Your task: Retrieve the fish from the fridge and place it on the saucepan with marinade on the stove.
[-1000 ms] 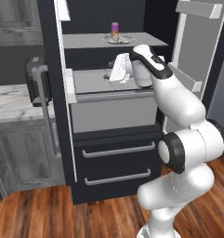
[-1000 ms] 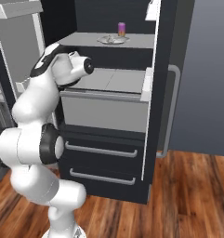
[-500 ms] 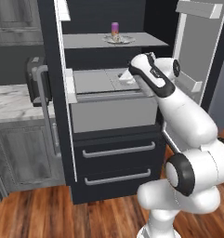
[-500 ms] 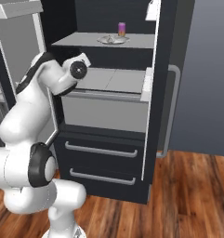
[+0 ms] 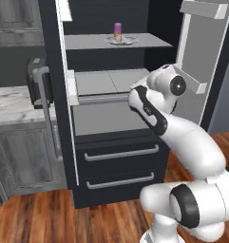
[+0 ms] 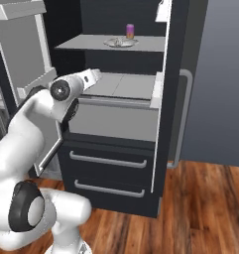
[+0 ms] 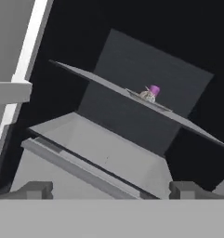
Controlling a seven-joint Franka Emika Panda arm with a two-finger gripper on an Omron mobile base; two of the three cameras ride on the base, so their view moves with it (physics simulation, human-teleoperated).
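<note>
I have the fridge (image 5: 111, 142) open in front of me, both doors swung out, grey shelves above two lower drawers. On the upper shelf (image 5: 118, 42) sits a small plate (image 5: 119, 41) with a pink-and-yellow cylinder (image 5: 118, 29) behind it; the fish looks to be lying on that plate, but it is too small for me to make out clearly. My arm is raised with the hand at the front edge of the middle shelf (image 6: 123, 85), below the plate and well apart from it. In the hand view the fingers (image 7: 36, 189) stand wide, nothing between them, pointed up at the tilted shelves.
</note>
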